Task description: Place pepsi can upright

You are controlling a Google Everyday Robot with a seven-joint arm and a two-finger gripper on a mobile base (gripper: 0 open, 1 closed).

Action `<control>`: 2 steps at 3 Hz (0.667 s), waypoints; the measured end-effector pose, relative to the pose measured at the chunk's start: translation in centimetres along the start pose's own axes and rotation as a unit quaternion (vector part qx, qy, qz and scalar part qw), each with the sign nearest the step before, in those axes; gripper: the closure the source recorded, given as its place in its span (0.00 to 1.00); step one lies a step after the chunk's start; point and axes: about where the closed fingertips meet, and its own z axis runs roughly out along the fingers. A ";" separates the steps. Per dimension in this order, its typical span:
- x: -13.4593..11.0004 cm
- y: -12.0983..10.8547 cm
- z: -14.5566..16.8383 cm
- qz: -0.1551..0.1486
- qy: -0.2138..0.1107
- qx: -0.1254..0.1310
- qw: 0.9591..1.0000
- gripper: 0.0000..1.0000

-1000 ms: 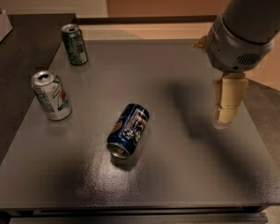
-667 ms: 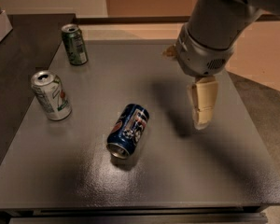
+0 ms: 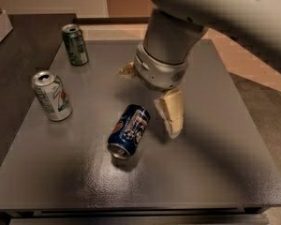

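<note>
Camera view: The hand point(image 3: 150, 100) hangs under the thick grey wrist of the arm point(image 3: 171, 46), over the middle of the dark tabletop point(image 3: 225, 172). It is spread open and grips nothing. One cream finger point(image 3: 171, 112) points down toward the near edge of the tabletop. The other cream finger point(image 3: 127, 70) shows only as a tip at the far left side of the wrist, and the wrist hides the space between the two.

The pepsi can point(image 3: 129, 131) lies on its side on the tabletop, just left of the hand's nearer finger and a little closer to the camera than the wrist. Its silver mouth end faces the near left. Its other end points back toward the hand, and the round logo shows only partly, on the can's left side. A narrow strip of tabletop seems to show between can and finger, so they look apart, though only barely. The fingertip hovers over the tabletop.

A white-silver can point(image 3: 51, 95) with green and red marks stands upright well to the left of the hand, near the left edge of the tabletop. A dark green can point(image 3: 75, 44) stands upright farther back, to the left of the wrist and beyond the white-silver can. Both are well apart from the hand and from the pepsi can.
</note>
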 end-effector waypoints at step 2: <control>-5.8 2.3 2.9 -0.168 -0.011 -0.037 0.985 0.00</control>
